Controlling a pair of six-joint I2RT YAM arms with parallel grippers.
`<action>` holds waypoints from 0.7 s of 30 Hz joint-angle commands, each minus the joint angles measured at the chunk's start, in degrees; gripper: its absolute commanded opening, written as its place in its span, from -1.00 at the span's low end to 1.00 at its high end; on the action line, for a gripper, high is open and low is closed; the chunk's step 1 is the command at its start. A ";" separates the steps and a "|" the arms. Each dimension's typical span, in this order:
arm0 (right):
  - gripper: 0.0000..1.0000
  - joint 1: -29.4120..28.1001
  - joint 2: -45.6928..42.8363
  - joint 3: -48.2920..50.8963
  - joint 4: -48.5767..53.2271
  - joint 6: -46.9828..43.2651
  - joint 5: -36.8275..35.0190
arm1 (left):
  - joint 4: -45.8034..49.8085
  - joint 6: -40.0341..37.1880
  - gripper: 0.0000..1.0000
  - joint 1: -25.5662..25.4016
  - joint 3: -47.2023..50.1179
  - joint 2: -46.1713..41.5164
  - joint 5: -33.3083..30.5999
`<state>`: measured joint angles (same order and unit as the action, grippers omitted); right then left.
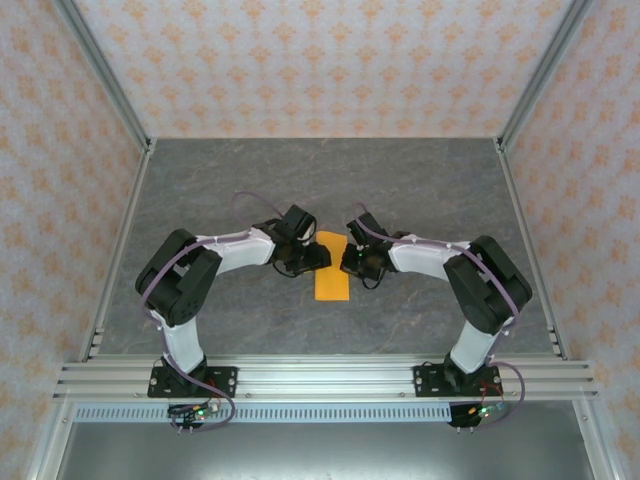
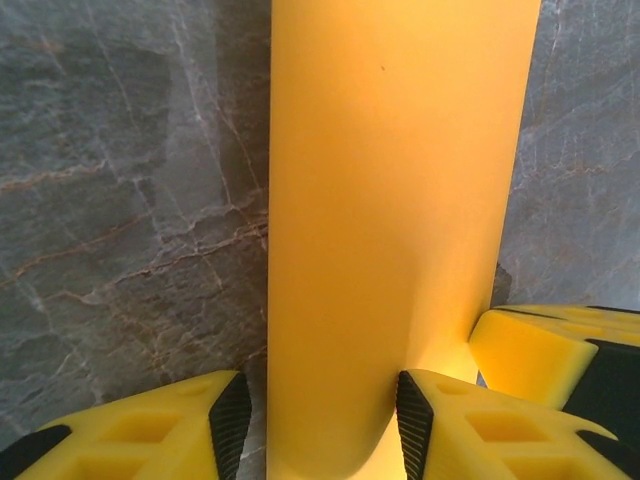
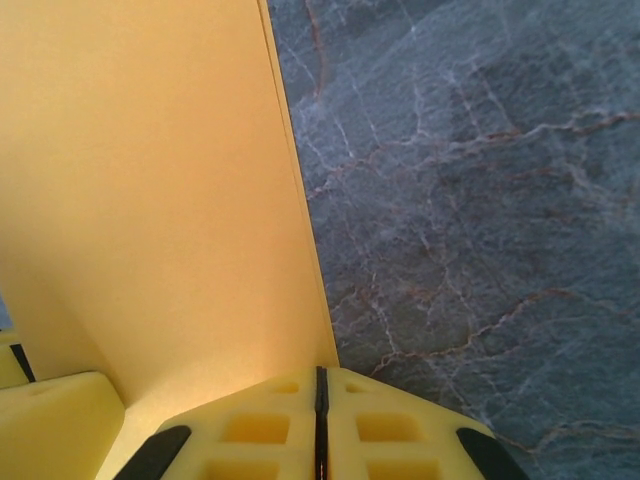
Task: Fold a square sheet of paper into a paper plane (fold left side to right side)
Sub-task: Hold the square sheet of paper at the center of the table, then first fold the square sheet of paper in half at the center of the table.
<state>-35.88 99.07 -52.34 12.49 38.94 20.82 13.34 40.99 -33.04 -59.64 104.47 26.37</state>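
Note:
The square sheet of paper point(image 1: 331, 270) lies on the table as a narrow orange strip, doubled over, between my two grippers. My left gripper point(image 1: 312, 258) hangs over its left side with the jaws open. In the left wrist view the strip point(image 2: 395, 200) runs up between the fingers point(image 2: 232, 425), its rounded near end bulging between the pads of the left gripper point(image 2: 322, 420). My right gripper point(image 1: 349, 262) is shut, its tips point(image 3: 320, 395) resting at the paper's point(image 3: 150, 200) layered right edge.
The grey marbled tabletop point(image 1: 420, 190) spreads around the paper, with aluminium rails along the sides and patterned walls beyond. The two grippers stand close together, and a yellow finger of the right one point(image 2: 540, 350) shows in the left wrist view.

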 commanded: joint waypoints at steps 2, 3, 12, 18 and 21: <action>-0.81 -0.33 3.19 0.83 6.03 0.09 -3.32 | 7.08 -2.86 -0.01 -0.20 -0.91 -5.06 -6.02; -0.81 -0.39 3.31 0.83 6.22 0.00 -3.33 | 7.97 -3.18 0.00 -0.19 -1.14 -6.33 -6.50; -0.81 -0.38 3.68 0.71 6.09 -0.08 -3.11 | 3.89 -2.75 -0.25 -0.28 -0.51 -9.87 1.34; -0.81 -0.43 3.68 0.57 6.45 -0.35 -3.15 | -3.10 -0.96 -0.49 -0.36 -0.13 -6.39 8.73; -0.81 -0.44 3.84 0.40 6.48 -0.35 -3.04 | -4.88 -0.67 -0.54 -0.36 0.21 -4.74 10.36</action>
<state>-35.88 99.46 -52.90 13.26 38.92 20.80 12.21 39.55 -33.34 -59.68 98.15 32.82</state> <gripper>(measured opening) 0.097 0.237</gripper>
